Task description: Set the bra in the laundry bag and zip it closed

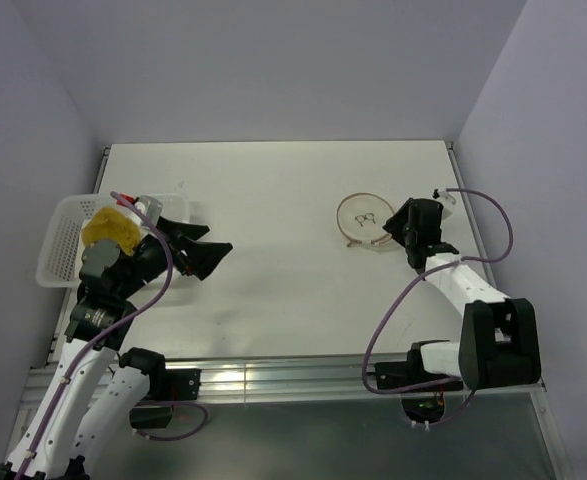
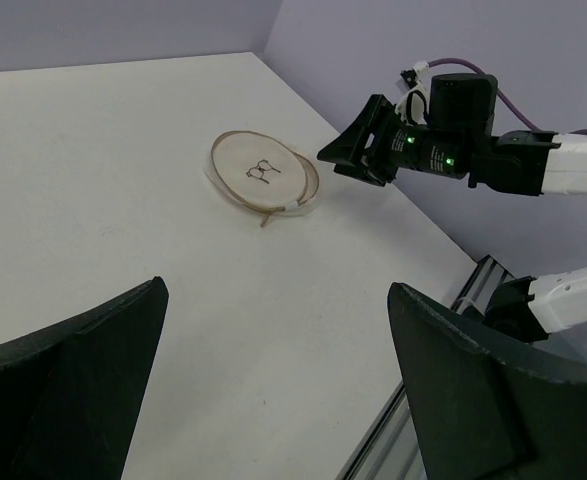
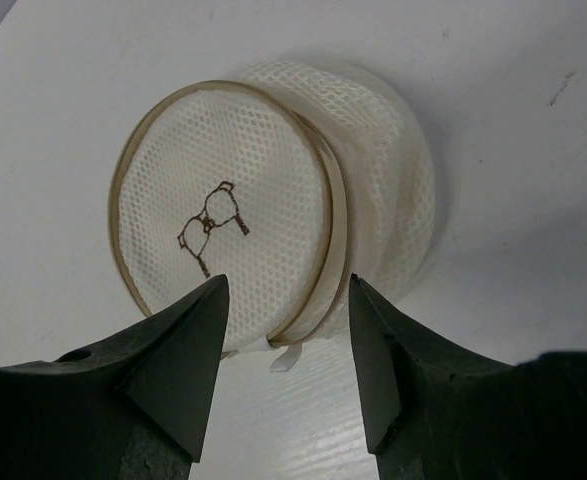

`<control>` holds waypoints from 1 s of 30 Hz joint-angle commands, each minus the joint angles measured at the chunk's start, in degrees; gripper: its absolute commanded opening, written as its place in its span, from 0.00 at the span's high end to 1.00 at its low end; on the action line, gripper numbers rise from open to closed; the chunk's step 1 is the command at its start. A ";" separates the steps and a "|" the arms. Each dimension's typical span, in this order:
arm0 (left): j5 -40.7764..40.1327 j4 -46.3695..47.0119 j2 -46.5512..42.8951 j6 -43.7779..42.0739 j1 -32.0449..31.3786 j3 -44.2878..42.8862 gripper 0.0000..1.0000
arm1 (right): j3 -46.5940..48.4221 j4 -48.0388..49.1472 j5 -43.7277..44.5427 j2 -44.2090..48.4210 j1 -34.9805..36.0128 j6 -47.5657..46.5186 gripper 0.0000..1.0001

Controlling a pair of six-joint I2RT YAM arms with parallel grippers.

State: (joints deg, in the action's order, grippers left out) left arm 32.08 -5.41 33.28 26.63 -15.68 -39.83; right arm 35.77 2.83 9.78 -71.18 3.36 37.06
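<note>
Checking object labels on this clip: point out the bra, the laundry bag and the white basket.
bra (image 1: 111,229), top external view, middle of its yellow padding.
laundry bag (image 3: 188,160), right wrist view, mesh lid above the dark mark.
basket (image 1: 59,246), top external view, bare perforated part.

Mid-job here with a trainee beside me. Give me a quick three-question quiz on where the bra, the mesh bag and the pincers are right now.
1. Short answer: which arm is nearer the laundry bag?
2. True or false: the right pincer is shut on the laundry bag.
3. Pick one. The bra lies: A) inside the laundry bag; B) on the bare middle of the table; C) at the white basket on the table's left side.

Key: 1) the right arm; 2) false, its jaws are open and hold nothing; 3) C.
</note>
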 commanded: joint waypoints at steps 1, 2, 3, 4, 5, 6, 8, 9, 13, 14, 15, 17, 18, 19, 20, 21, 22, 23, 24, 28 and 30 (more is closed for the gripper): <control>0.88 0.66 0.30 -0.79 -0.14 -2.44 0.01 | 0.18 4.99 -1.60 -2.73 -1.51 1.79 0.42; 0.97 0.66 0.38 -0.71 -0.05 -2.44 0.01 | 0.70 5.43 -1.87 -4.83 -1.77 1.88 0.43; 1.06 0.66 0.38 -0.70 -0.14 -2.53 0.01 | 1.23 5.87 -2.39 -5.98 -1.95 1.96 0.43; 1.15 0.75 0.38 -0.70 -0.05 -2.62 0.01 | 2.36 6.04 -3.53 -8.25 -1.95 2.14 0.44; 1.23 0.75 0.47 -0.79 -0.05 -2.53 0.01 | 2.64 6.05 -3.71 -9.32 -1.95 2.14 0.44; 1.06 0.66 0.47 -0.79 -0.14 -2.53 0.01 | 2.90 6.83 -3.89 -10.46 -1.95 3.01 0.46; 0.97 0.58 0.47 -0.71 -0.14 -2.62 0.01 | 3.51 7.36 -4.77 -12.22 -1.95 3.81 0.50; 0.97 0.58 0.56 -0.70 -0.14 -2.53 0.01 | 3.34 7.71 -5.12 -13.62 -1.95 4.68 0.51; 0.88 0.58 0.56 -0.71 -0.22 -2.53 0.01 | 1.42 10.35 -7.66 -14.78 -1.95 6.36 0.95; 0.71 0.58 0.65 -0.62 -0.23 -2.62 0.01 | 0.80 11.48 -8.72 -14.69 -1.69 7.14 1.00; 0.45 0.49 0.74 -0.70 -0.23 -2.62 0.01 | 0.18 12.10 -9.42 -14.17 -0.47 7.76 1.00; -0.08 -0.04 1.17 -0.70 -0.23 -2.70 0.01 | -2.10 14.21 -11.95 -13.12 2.17 10.04 1.00; 0.09 -0.04 1.70 -0.70 -0.23 -2.88 0.01 | -2.63 14.57 -12.33 -11.72 6.10 10.83 1.00; 0.01 -0.21 1.88 -0.70 -0.23 -2.88 0.01 | -3.68 15.01 -12.42 -11.01 8.31 11.28 1.00; -0.17 -0.30 2.14 -0.62 -0.23 -2.97 0.01 | -3.60 14.92 -12.94 -10.48 10.51 10.85 1.00; -0.43 -0.56 2.49 -0.70 -0.23 -3.06 0.01 | -3.17 13.71 -12.94 -10.13 12.36 10.32 1.00; -0.61 -0.74 2.76 -0.70 -0.23 -3.14 0.01 | -2.03 12.21 -12.86 -9.34 15.34 9.36 1.00; -0.78 -1.00 2.93 -0.79 -0.14 -3.14 0.01 | -1.67 10.81 -13.21 -8.81 16.32 6.22 1.00; -0.87 -1.18 3.19 -0.79 -0.22 -3.23 0.01 | -1.32 10.27 -16.43 -8.19 17.03 4.01 1.00; -1.23 -1.18 3.55 -0.53 -0.05 -3.32 0.01 | 3.94 0.63 -25.23 -6.08 18.35 -10.14 1.00; -1.31 -1.09 3.72 -0.53 -0.05 -3.23 0.01 | 4.75 -5.37 -26.99 -5.11 18.53 -17.00 1.00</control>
State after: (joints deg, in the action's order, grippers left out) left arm 31.40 -7.20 37.01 26.65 -15.73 -40.62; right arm 36.93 5.13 -11.20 -78.78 21.52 32.40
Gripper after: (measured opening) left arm 0.992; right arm 0.010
